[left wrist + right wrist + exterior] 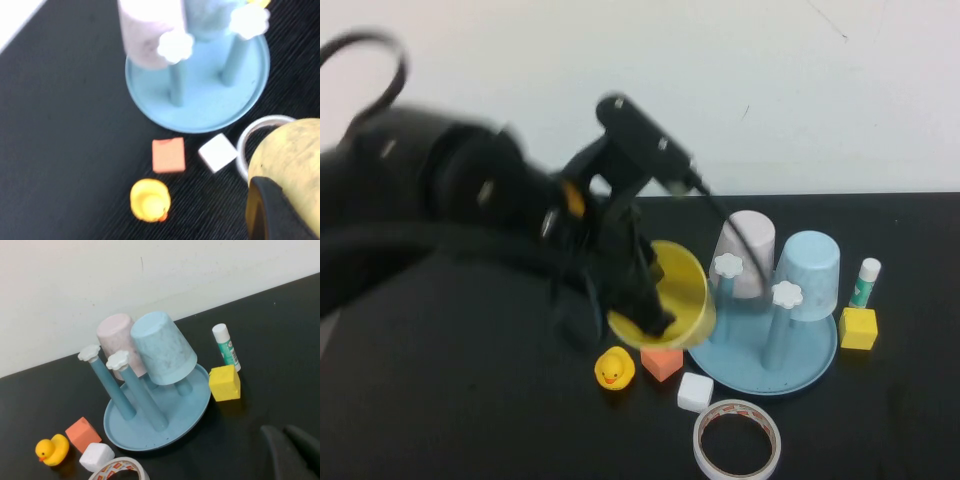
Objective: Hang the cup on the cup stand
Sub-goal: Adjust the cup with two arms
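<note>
With cup (682, 292) clamped, left claw (655, 318) beside cup stand (810, 368); right claw (290, 437) parked.

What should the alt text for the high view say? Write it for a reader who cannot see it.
The left gripper, shut on the yellow cup, holds it tilted beside the cup stand, where a pink cup and a light blue cup hang and two flower-capped pegs are free. The right gripper is out of this view.
</note>
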